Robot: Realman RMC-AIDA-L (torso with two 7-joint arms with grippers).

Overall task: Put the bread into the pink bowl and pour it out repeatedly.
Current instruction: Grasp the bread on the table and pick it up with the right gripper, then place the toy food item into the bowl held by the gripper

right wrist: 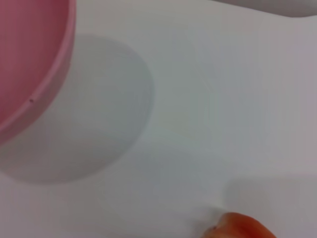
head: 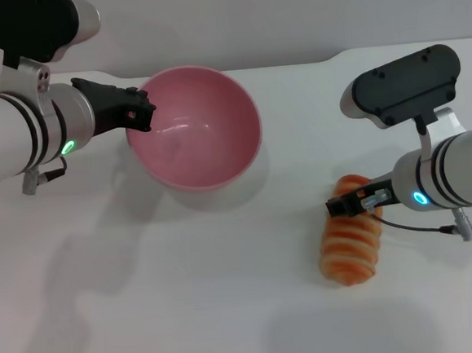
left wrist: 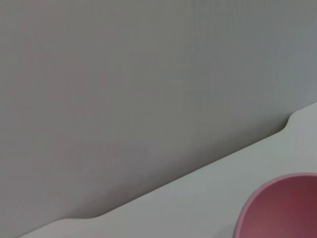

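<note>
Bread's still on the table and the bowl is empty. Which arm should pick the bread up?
Right. The right gripper is already over the bread, while the left gripper is at the rim of the pink bowl, across the table.

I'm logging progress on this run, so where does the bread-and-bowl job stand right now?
Nothing looks finished for this round: the pink bowl is empty. In hand: the left end effector grips the bowl's rim, and the right end effector is at the far end of the bread, which lies on the table to the bowl's right. Left: lifting the bread into the bowl, then pouring it out.
</note>
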